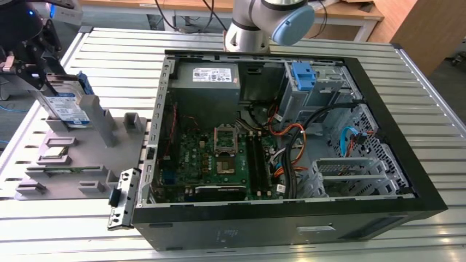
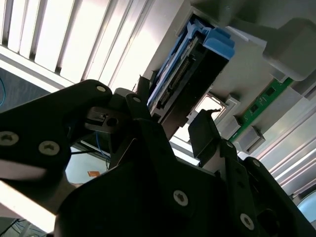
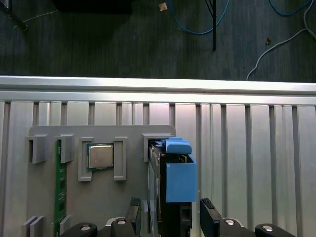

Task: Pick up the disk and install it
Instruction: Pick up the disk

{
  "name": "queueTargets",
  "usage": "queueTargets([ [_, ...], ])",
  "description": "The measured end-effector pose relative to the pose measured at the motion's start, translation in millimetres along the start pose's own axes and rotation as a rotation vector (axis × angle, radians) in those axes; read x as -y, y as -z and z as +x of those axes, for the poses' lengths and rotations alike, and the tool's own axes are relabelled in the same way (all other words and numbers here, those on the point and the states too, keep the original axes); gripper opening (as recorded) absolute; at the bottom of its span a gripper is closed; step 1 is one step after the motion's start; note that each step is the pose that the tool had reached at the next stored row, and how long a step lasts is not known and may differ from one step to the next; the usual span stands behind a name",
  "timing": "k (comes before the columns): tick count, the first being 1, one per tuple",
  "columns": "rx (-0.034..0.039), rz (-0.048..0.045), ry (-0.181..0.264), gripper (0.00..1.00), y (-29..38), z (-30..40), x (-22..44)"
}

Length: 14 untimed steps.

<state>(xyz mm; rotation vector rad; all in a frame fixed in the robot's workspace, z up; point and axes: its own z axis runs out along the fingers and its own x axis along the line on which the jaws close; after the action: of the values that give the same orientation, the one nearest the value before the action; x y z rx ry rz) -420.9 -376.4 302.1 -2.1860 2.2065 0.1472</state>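
The disk [image 1: 67,106] stands on edge in a slot of the grey parts holder [image 1: 80,158] at the exterior view's left, its blue-and-white label and blue frame showing. My gripper [image 1: 49,82] sits over its upper end. In both wrist views the two black fingers straddle the disk [image 3: 173,182] [image 2: 182,74], one on each side with a small gap to each face. The gripper [image 3: 170,217] [image 2: 170,118] is open around it, and the disk still rests in the holder.
The open computer case [image 1: 396,117] lies at the exterior view's right, with a grey power supply [image 1: 206,76] and a blue bracket [image 1: 302,76] at its drive bay. The holder also carries a processor [image 3: 100,156] and a green memory stick [image 3: 60,192]. The slatted table edge [image 3: 158,84] is close.
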Motion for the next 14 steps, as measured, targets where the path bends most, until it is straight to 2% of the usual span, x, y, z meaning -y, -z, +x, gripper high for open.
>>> queueTargets([
  [3, 0.0, -0.0014, 0.0, 0.59, 0.2, 0.0, 0.0],
  [4, -0.0002, -0.0095, -0.001, 0.59, 0.1, 0.0, 0.6],
  [5, -0.0004, -0.0219, -0.002, 0.59, 0.1, 0.0, 1.1],
  [6, -0.0005, -0.0383, -0.003, 0.59, -0.1, 0.0, 1.8],
  [7, -0.0003, -0.0472, -0.004, 0.59, -0.3, 0.0, 2.1],
  [12, -0.0005, -0.0502, -0.005, 0.59, -0.2, 0.0, 2.1],
  [14, -0.0005, -0.0504, -0.004, 0.59, -0.1, 0.0, 4.0],
])
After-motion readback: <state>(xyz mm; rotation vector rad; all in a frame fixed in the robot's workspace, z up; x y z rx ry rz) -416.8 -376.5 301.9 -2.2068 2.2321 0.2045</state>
